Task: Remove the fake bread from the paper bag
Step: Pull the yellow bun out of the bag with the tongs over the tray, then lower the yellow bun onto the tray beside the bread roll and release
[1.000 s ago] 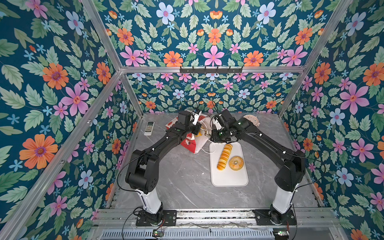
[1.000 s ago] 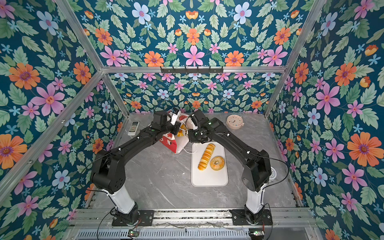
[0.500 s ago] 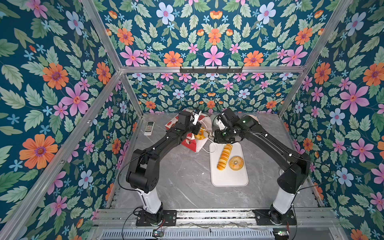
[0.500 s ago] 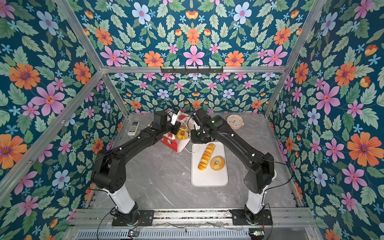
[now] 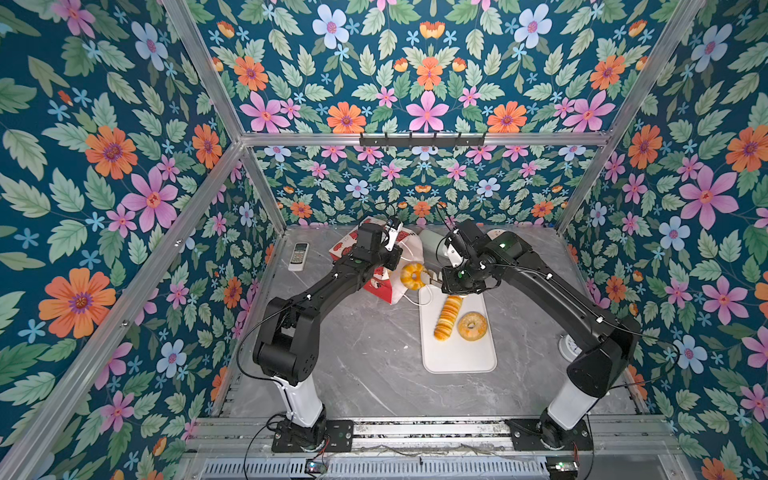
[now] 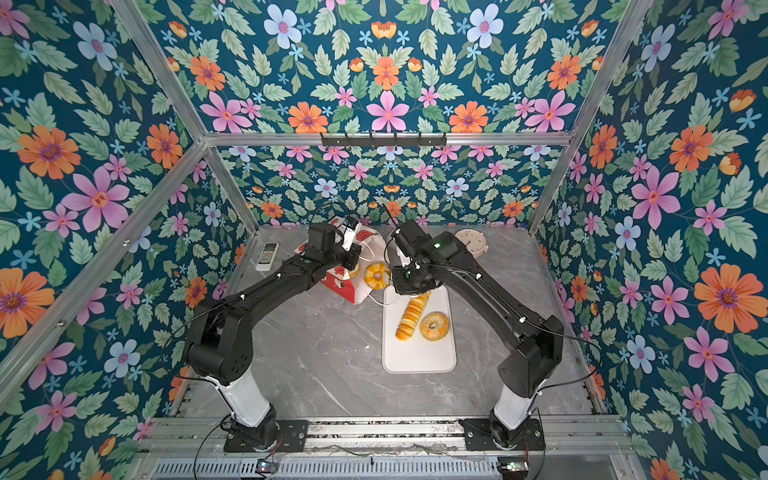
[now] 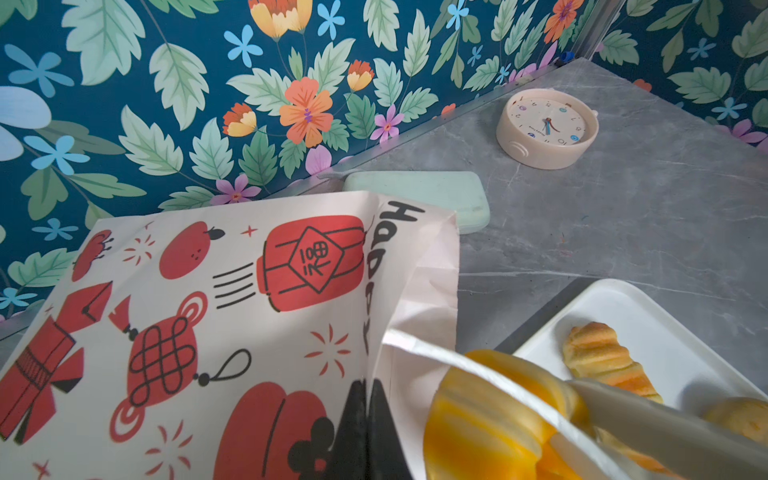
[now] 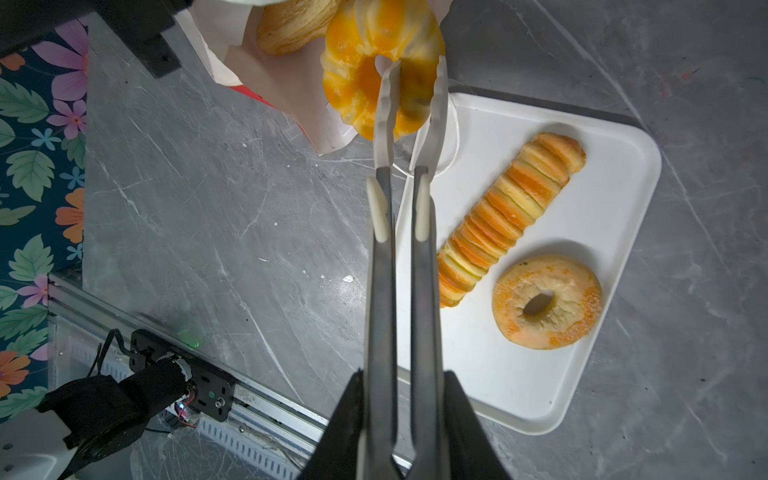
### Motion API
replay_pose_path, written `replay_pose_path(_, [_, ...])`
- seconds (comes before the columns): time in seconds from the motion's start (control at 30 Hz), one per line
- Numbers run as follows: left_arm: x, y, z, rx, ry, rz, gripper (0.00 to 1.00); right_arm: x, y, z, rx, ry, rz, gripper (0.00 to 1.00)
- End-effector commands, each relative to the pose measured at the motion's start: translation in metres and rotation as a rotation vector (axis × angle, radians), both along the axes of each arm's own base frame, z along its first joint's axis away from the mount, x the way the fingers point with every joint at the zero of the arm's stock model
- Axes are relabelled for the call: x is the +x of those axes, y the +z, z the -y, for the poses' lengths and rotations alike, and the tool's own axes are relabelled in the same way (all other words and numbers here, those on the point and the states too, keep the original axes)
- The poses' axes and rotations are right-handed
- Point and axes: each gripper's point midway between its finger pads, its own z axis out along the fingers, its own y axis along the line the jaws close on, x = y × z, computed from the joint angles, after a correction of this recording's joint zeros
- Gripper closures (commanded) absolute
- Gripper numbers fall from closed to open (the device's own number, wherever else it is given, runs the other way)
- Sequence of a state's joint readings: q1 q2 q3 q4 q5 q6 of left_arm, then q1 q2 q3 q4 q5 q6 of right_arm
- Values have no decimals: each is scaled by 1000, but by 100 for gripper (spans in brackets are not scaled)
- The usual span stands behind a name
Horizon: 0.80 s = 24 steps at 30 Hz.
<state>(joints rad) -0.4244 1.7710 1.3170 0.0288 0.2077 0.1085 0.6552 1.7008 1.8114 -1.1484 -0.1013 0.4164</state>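
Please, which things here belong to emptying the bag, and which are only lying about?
Belong to the job: white paper bag with red prints; fluted orange ring bun in the metal tongs; tan pastry inside the bag; long ridged loaf and ring bagel on the white rectangular tray.
Only lying about: white remote control; cream round clock; pale green flat case.

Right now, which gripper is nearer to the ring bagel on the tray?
Right. The right gripper, holding tongs, hangs at the tray's far end, beyond the ring bagel; the left gripper pinches the paper bag's edge, farther off.
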Motion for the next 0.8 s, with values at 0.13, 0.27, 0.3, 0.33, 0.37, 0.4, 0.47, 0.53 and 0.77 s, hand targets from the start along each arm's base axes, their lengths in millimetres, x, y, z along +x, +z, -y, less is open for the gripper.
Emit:
replay_pose_path(0.13, [8,2,-4,17,31,29,100,-16,12,17,-17,-17,12,86])
replay_pose_path(0.27, [13,0,-9,37,61,34,100,-26,10,28,-37,-23,-5,86])
replay_pose_path(0.3, [14,0,-11,44,75,34,100,-28,9,30,-41,-26,-6,86])
replay_pose_path(0.33, [16,-1,-13,53,88,37,100,-31,8,32,-46,-25,-12,86])
replay_pose_path(0.37, [18,-1,-15,59,100,38,100,-32,7,33,-48,-28,-16,86])
replay_pose_path(0.4, [20,-1,-17,63,115,40,100,-33,6,34,-50,-28,-18,86])
replay_pose_path(0.47, [23,-1,-18,65,131,44,100,-35,2,35,-55,-29,-28,86])
replay_pose_path(0.53, [26,3,-21,60,150,56,100,-36,-3,37,-60,-30,-37,86])
replay_pose_path(0.77, [29,13,-24,56,178,89,100,-33,-19,37,-54,-35,-62,86])
